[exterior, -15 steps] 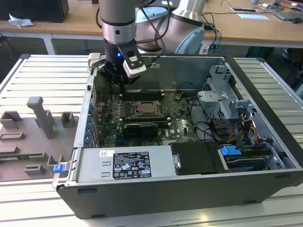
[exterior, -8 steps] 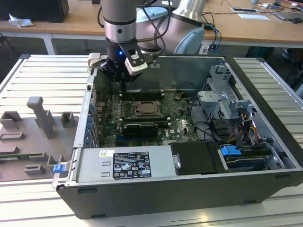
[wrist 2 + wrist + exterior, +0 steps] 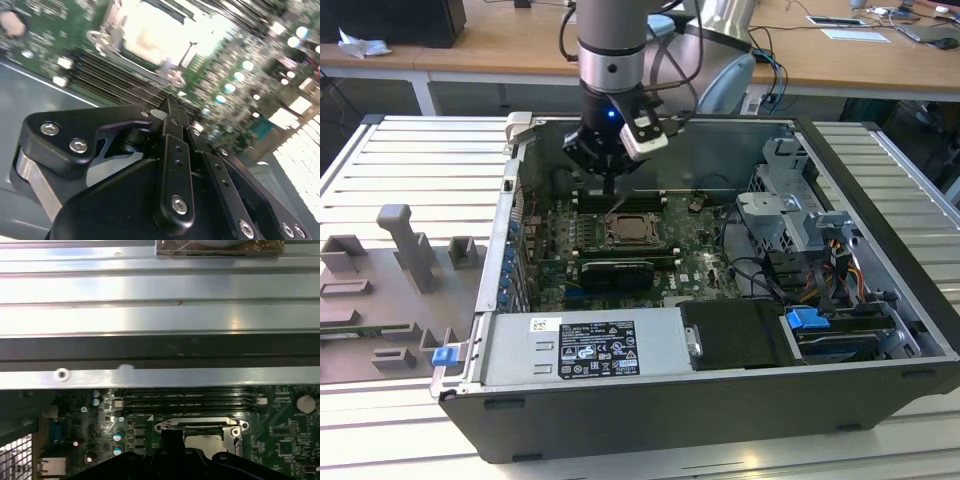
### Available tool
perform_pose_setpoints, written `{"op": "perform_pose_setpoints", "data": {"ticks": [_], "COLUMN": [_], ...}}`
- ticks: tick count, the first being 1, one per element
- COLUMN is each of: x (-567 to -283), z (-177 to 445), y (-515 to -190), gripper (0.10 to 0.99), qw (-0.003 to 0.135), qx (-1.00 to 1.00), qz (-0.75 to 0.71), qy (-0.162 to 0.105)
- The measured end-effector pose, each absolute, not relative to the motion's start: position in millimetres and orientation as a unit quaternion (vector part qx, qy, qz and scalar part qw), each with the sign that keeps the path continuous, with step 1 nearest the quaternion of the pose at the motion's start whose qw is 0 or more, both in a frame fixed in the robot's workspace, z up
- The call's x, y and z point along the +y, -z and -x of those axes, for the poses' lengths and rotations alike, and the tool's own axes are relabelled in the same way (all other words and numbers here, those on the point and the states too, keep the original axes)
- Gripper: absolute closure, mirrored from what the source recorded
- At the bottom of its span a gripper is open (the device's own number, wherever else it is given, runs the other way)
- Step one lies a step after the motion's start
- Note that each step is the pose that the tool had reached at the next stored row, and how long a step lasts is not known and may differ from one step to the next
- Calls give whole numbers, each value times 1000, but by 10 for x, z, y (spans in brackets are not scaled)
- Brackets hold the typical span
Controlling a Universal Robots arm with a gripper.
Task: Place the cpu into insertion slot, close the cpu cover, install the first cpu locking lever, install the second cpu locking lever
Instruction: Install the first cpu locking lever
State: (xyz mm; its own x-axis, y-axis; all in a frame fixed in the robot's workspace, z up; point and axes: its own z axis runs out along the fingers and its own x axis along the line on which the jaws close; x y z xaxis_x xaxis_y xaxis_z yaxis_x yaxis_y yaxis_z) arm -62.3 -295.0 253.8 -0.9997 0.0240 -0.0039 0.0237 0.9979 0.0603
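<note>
Inside the open computer case, the cpu (image 3: 630,230) lies flat in the insertion slot (image 3: 612,243) on the green motherboard (image 3: 695,245). Its pale face (image 3: 160,30) also shows in both wrist views (image 3: 209,442). The silver cpu cover (image 3: 197,422) frames the chip; I cannot tell if it is fully down. A thin metal lever (image 3: 190,52) runs along one side of the socket. My gripper (image 3: 610,192) hangs point-down just behind the socket, over the memory slots (image 3: 620,198). Its black fingers (image 3: 172,145) are pressed together with nothing visible between them.
A black graphics card (image 3: 615,270) sits in front of the socket and a silver power supply (image 3: 585,348) nearer still. The drive cage (image 3: 790,210) and cables fill the exterior view's right. The case wall (image 3: 160,352) stands close behind the memory slots (image 3: 185,399). Grey fixtures (image 3: 410,250) stand outside.
</note>
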Motion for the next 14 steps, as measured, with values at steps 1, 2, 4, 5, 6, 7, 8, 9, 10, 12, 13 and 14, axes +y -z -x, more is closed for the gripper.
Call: {"op": "perform_pose_setpoints", "data": {"ticks": [1,2,4,5,6,7,8,9,10,12,13,14], "x": [-2950,-2950,-2950,-2950,-2951,-2950,-2950,-2950,-2949,-2950,-2950,-2950], "z": [553,509,421,393,382,376,376,375,374,373,369,363], "y": [-2532,-2528,-2521,-2519,-2519,-2518,-2518,-2515,-2508,-2496,-2486,-2475], "gripper": [980,980,980,980,980,980,980,980,980,980,980,980], "qw": [2,2,2,2,2,2,2,2,3,3,3,3], "qx": [999,999,999,999,999,999,999,999,999,999,999,999], "qz": [-12,-12,-12,-12,-11,-10,-8,0,10,23,27,28], "qy": [-30,-30,-30,-31,-34,-39,-42,-45,-45,-45,-45,-45]}}
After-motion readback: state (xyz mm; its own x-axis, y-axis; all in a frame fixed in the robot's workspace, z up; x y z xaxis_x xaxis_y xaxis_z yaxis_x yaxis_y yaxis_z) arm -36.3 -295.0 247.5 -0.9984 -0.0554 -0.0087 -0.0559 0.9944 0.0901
